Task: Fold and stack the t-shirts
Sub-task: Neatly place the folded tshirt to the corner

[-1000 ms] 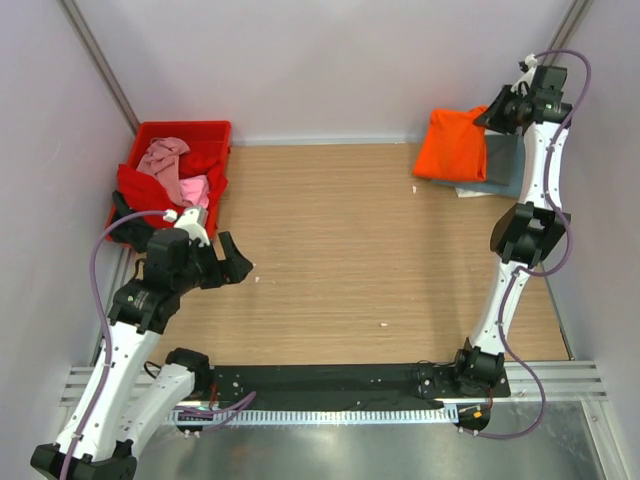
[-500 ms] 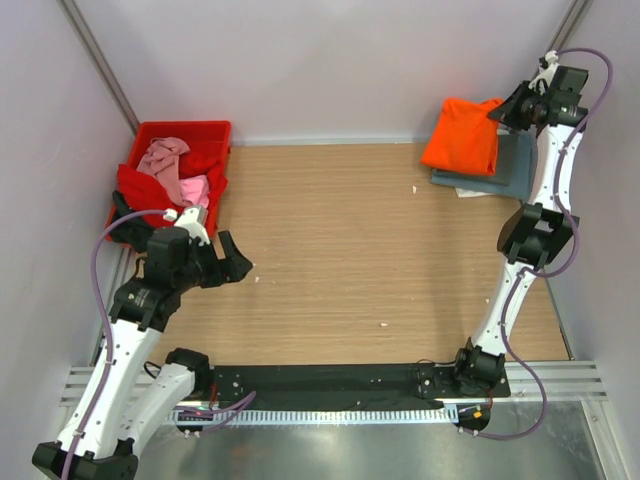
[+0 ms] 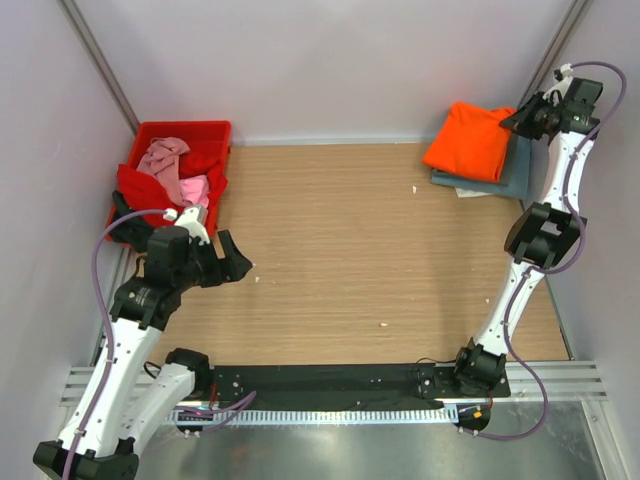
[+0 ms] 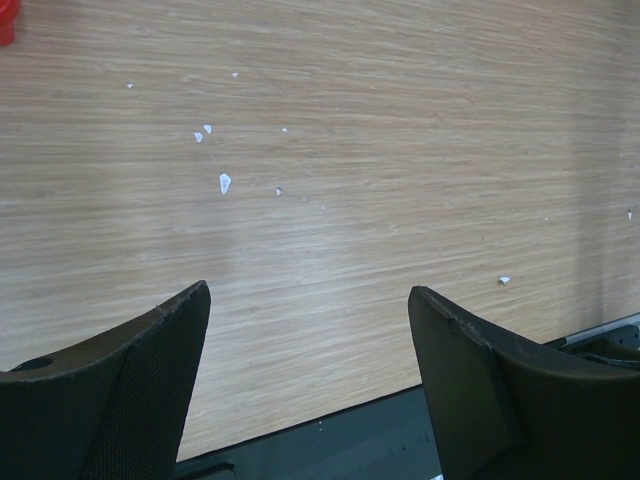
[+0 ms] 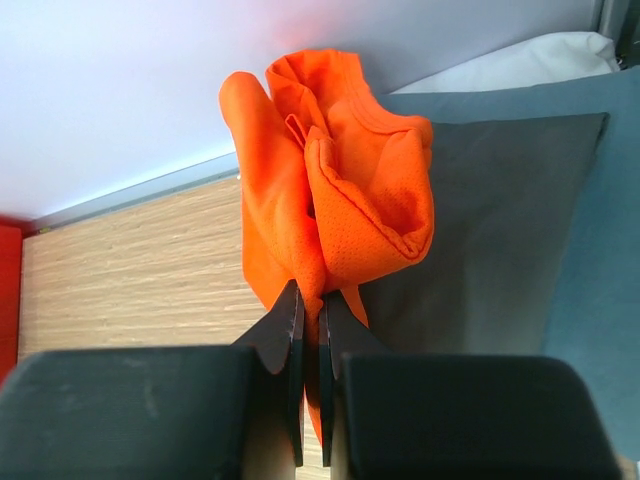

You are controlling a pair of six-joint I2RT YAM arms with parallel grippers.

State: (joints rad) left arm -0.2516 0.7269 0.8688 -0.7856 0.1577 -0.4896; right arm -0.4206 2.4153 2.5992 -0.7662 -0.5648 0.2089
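Count as observed:

- Table [image 3: 350, 240]: one.
- Arms: two, the left arm [image 3: 130, 300] and the right arm [image 3: 540, 235].
- Grippers: two, the left gripper [image 4: 308, 292] and the right gripper [image 5: 310, 300], with two fingers apiece.
- Crate [image 3: 185, 128]: one, red.
- Cloth in the crate: four pieces distinguishable, being one red piece [image 3: 140, 190], one light pink piece [image 3: 195, 188], one dusty pink piece [image 3: 163, 155] and one black piece. Any beneath cannot be counted.
- Far right pile: one orange shirt [image 5: 340, 180], one dark grey shirt [image 5: 500, 220], one slate blue shirt [image 5: 600, 250], and one white item [image 5: 540, 60] of undetermined kind.
- White flecks [image 4: 224, 182] on the tabletop: about ten.
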